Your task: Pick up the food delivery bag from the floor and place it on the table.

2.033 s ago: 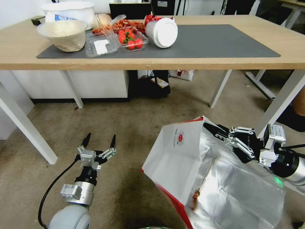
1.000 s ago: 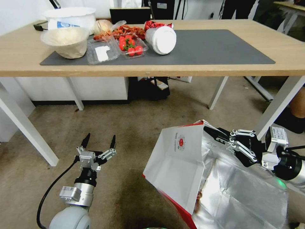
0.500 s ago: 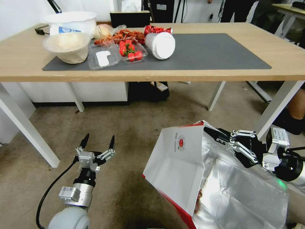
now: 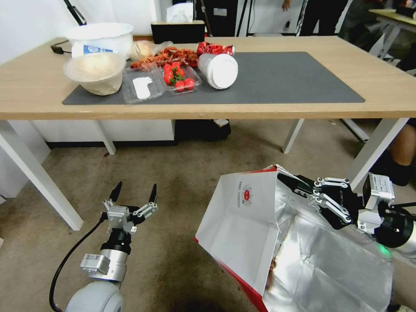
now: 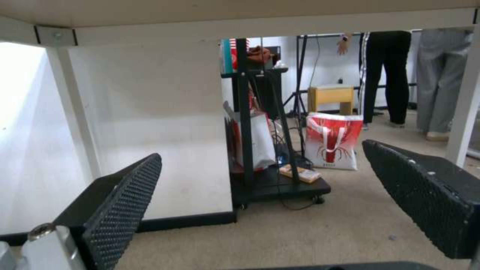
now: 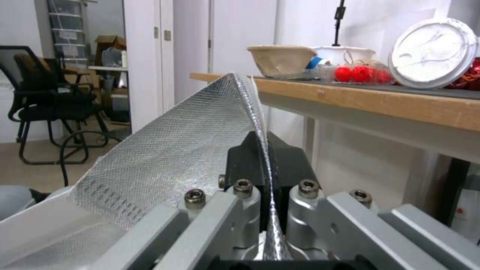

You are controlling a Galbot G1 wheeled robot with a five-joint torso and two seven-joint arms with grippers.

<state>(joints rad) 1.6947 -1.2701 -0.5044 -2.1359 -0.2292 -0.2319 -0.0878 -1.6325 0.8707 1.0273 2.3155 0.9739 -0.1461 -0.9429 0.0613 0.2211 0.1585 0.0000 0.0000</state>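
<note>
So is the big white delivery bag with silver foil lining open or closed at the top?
Open. The white foil-lined delivery bag gapes, showing its silver inside; the right gripper pinches its rim.

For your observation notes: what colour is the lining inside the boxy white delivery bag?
Silver foil lining, clearest in the head view.

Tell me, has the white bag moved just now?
No, not really: the food delivery bag, pinched by the right tool, only looks nearer the table's front edge than before, because the camera shifted. Left tool idles above the floor.
</note>
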